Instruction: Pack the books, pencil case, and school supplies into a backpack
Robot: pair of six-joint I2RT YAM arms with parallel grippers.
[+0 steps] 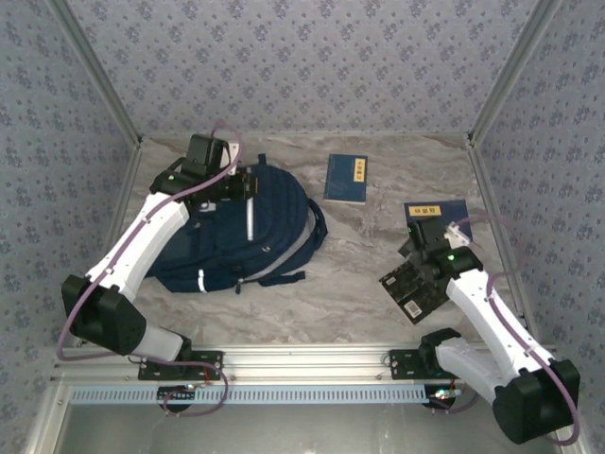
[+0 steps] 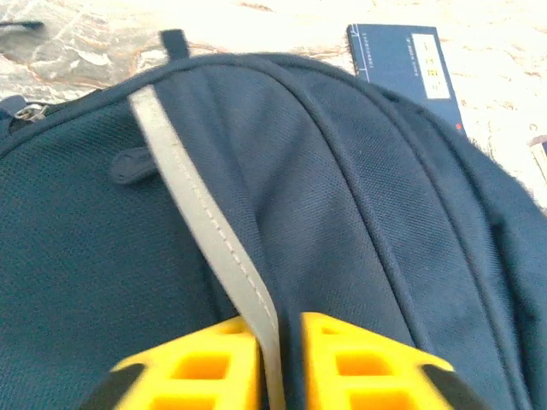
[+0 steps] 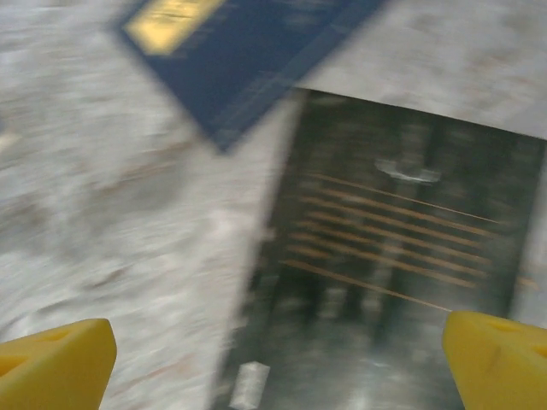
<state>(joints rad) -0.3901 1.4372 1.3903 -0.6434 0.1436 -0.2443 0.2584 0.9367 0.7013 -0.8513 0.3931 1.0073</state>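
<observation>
Navy fabric under my left pincer [image 2: 278, 363]: its yellow fingers are drawn narrow and pinch a fold of the navy backpack [image 1: 227, 236] right at a grey reflective stripe [image 2: 205, 222], near the top of the bag. The backpack lies flat on the left half of the marbled surface [image 1: 284, 303].

On the other side, my right pincer [image 3: 278, 363] hangs spread wide and holds nothing. It is directly above the black book with the gold pattern [image 3: 385, 282], which lies on the surface near the right arm. The wrist view here is blurred, so I cannot tell whether the fingertips touch the cover.

By my reading, packing is at an early stage. Three books are outside the bag: the black one below my right pincer, a navy book with a yellow label [image 1: 346, 178] just beyond the backpack, and a second navy book [image 1: 440, 210] next to the black one at the right edge. Whether the main compartment is unzipped, or whether anything is already inside, I cannot tell from these views. What is left, at the least, is lifting each of these books across and sliding it in while my left pincer holds the fabric.
</observation>
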